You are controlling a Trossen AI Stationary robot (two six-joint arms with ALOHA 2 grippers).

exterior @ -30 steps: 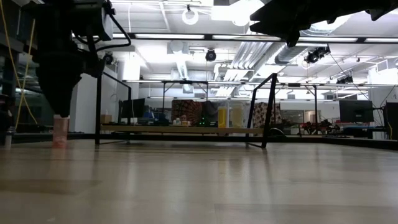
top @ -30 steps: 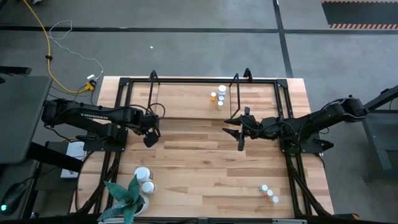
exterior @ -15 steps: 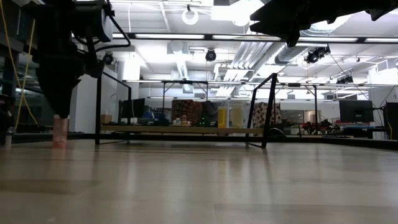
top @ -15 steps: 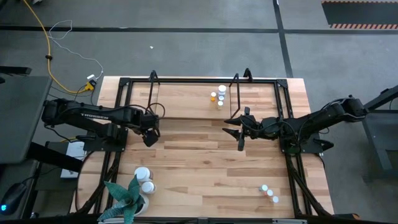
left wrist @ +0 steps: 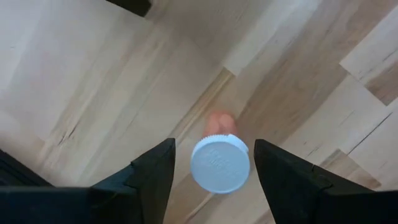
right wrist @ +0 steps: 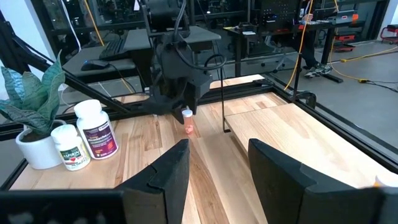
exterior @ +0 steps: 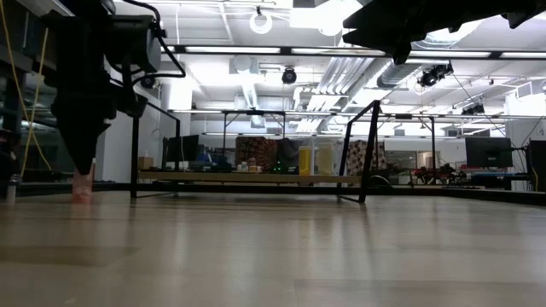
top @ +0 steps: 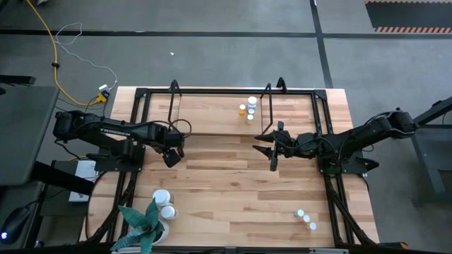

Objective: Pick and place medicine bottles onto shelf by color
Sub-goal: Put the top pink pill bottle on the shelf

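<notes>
We take the shelf (top: 212, 113) as our landmark: a low light-wood board in black tube hoops along the far half of the surface (top: 233, 190).

Well in front of the shelf, at the near left corner, two larger white bottles (top: 164, 203) stand just beside a potted plant (top: 145, 224). At the near right corner, equally far from the shelf, three tiny white-topped bottles (top: 306, 219) sit in a short row. None of these is being handled.

Closer in, just before the shelf's front edge at its left end, the left gripper (left wrist: 212, 171) points straight down over a small orange bottle (left wrist: 219, 160) with a white cap. Its jaws are spread, one on each side of the cap with a gap showing on both sides, so nothing is grasped. The bottle stands upright on the surface. We judge this to be either the approach to a grasp or a bottle just let go; we cannot tell which.

Before the shelf's right end, the right gripper (top: 272, 149) hangs above the surface, jaws apart and empty, apparently waiting.

On the shelf itself, toward its right end, a small cluster of bottles (top: 248, 109) stands together, white tops and one orange. We judge these already sorted.
</notes>
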